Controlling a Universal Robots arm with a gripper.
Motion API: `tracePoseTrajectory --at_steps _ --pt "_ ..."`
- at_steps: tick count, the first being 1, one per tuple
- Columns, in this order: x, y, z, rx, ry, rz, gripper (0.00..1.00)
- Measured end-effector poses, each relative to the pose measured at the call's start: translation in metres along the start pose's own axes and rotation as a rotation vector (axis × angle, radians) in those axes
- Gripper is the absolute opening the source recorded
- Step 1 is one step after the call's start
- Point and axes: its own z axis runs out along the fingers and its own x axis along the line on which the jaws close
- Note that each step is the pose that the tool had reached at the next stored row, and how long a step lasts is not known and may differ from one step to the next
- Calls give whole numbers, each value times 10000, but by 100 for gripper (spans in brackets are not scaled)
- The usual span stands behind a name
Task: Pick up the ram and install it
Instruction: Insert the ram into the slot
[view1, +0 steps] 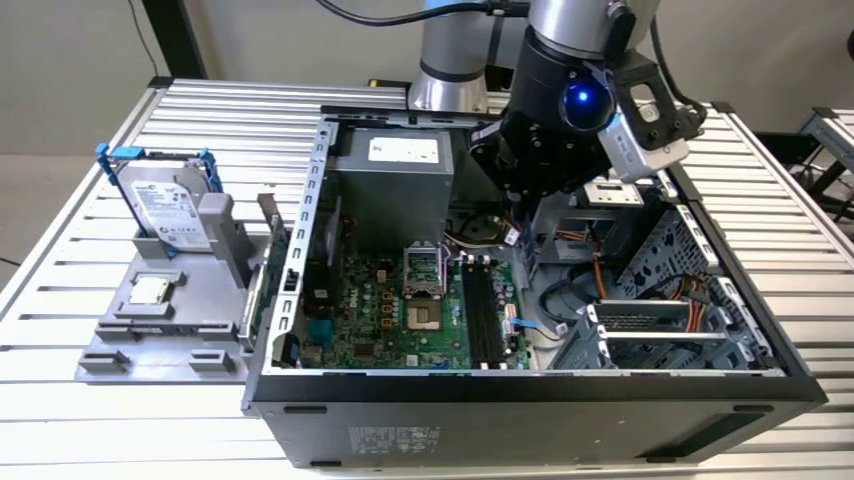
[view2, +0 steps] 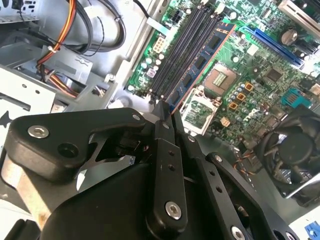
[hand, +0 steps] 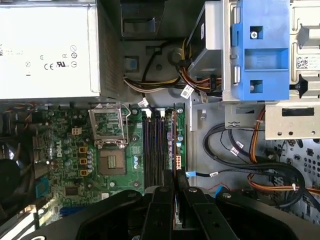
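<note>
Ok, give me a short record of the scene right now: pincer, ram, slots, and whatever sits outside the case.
pincer: inside the open computer case, tips shut on the near end of the ram
ram: blue-green stick with black chips, lined up along the memory slots, on the side away from the processor socket
seating: cannot tell whether it is pressed fully in
outside the case: hard drive with blue bracket, standing in a grey holder at the exterior view's left
</note>
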Motion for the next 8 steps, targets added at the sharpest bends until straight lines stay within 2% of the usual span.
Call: tracePoseTrajectory --at_steps 8 --pt "0 0 7 0 -1 -1 0"
